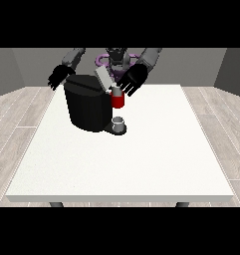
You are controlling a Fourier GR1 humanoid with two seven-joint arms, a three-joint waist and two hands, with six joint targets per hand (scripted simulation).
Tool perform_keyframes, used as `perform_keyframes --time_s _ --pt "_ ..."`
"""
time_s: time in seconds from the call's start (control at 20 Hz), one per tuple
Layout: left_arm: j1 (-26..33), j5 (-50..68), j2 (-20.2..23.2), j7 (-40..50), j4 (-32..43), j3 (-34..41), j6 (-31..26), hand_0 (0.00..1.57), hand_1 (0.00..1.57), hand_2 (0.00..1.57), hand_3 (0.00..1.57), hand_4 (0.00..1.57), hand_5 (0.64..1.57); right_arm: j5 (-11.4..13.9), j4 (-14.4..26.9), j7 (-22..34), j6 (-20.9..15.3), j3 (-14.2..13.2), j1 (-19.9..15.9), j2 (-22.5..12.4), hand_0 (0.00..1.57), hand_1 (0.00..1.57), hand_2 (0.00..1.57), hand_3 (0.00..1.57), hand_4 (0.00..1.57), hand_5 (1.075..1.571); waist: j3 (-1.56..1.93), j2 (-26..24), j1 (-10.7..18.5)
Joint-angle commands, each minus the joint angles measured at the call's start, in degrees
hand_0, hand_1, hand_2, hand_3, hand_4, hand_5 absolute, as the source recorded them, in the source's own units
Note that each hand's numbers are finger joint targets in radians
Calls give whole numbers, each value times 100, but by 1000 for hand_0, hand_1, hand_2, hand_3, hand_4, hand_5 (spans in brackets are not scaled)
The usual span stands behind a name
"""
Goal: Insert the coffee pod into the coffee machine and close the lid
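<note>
Front view: coffee machine (87, 107), lid (104, 78) up.

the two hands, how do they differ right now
The hand at the view's right is over the coffee machine's red front part, beside the raised lid, with fingers spread. The hand at the view's left hangs off the machine's far side, touching nothing visible. Both are black and hold nothing.

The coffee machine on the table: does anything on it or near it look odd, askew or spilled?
Nothing looks spilled or damaged. The coffee machine stands upright, its grey lid tilted up and open, which suits loading. The red pod holder sits at its front above a small cup. The robot hand at the view's right hovers beside the lid.
</note>
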Motion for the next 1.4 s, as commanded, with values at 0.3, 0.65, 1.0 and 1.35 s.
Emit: perform_keyframes --time_s 0.3,0.65,1.0,1.35 --pt "19 -125 -343 217 45 -154 -96 1221 1221 1275 1199 488 1571 42 168 -18 -187 2 15 162 0 0 0 0 457 1571 1 -178 193" --pt "54 -91 -149 54 68 -62 -234 1196 1196 1240 1142 466 1571 -160 206 -126 30 -236 78 -68 0 0 0 0 446 1571 1 -112 199" --pt "59 -197 -29 -119 -7 -100 -210 1118 1118 1158 990 442 1571 -278 403 -428 151 -451 78 -218 0 0 0 0 397 1571 2 100 242" --pt "-17 -320 69 -94 105 -49 -21 1050 1050 1119 962 364 1571 -4 80 -217 -89 -90 70 5 0 0 0 0 431 1571 0 95 92"
